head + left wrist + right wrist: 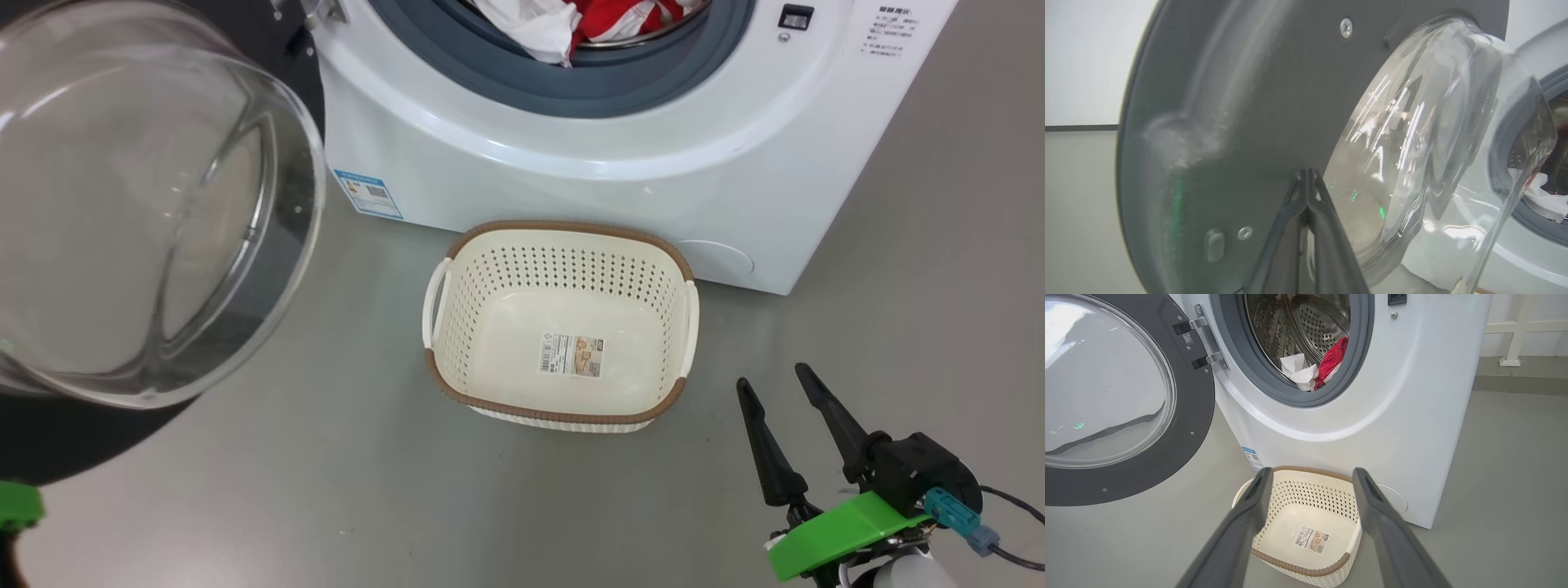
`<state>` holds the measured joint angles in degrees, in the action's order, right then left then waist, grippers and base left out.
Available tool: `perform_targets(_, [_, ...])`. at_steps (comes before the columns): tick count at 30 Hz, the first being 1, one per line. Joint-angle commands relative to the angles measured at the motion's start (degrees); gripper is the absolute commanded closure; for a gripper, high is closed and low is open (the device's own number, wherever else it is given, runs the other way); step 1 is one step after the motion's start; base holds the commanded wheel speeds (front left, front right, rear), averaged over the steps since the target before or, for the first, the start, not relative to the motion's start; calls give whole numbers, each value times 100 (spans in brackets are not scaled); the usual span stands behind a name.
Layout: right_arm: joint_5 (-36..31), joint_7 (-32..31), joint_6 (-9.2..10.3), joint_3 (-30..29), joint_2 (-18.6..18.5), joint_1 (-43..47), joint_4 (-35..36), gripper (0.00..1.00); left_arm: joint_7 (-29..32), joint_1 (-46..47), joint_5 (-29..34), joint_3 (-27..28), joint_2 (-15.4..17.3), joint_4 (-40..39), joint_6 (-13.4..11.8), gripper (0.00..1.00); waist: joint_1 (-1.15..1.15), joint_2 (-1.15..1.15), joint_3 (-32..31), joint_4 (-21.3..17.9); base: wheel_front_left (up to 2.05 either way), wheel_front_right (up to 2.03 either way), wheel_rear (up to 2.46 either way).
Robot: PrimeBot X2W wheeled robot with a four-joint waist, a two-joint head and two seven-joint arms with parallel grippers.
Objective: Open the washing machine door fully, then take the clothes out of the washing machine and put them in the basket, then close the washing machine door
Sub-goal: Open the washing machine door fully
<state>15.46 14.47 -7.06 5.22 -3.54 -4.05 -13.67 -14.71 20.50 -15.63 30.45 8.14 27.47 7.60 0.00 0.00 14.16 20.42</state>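
Clenched shut, our left gripper (1308, 177) is pointing at the dark inner rim of the open washing machine door (1229, 102). We are hovering our right gripper (773, 377), jaws released, near the basket (571, 227); the clothes (535, 28) are lying inside the washing machine (571, 155).

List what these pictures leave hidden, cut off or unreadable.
- Clothes: the head view's top edge cuts them off. In the right wrist view they overlap, so their count is unclear.
- Door: cut by the head view's left edge.
- Basket label: print too small to read.
- Left gripper: shut by the door in the left wrist view; contact cannot be told.
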Motion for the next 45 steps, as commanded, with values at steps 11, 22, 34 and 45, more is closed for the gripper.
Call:
perform_targets(11, [-190, 52, -43, 167, -45, -382, 199, 0, -29, 706, -4, 554, 793, 510, -12, 100, 0, 0, 336, -98, 0, 0, 0])
perform_targets(22, [-196, 52, -43, 232, -54, -420, 183, 0, -29, 919, 73, 691, 939, 823, -11, 100, 0, 0, 307, -149, 0, 0, 0])
perform_targets(34, [-101, 52, -43, 303, -21, -278, 144, 0, -29, 481, -164, 236, 948, 761, -11, 100, 0, 0, -63, -209, 0, 0, 0])
perform_targets(45, [38, 52, -43, 284, 10, -36, 143, 0, -29, -572, -495, -460, 610, -160, -11, 100, 0, 0, -535, -272, 0, 0, 0])
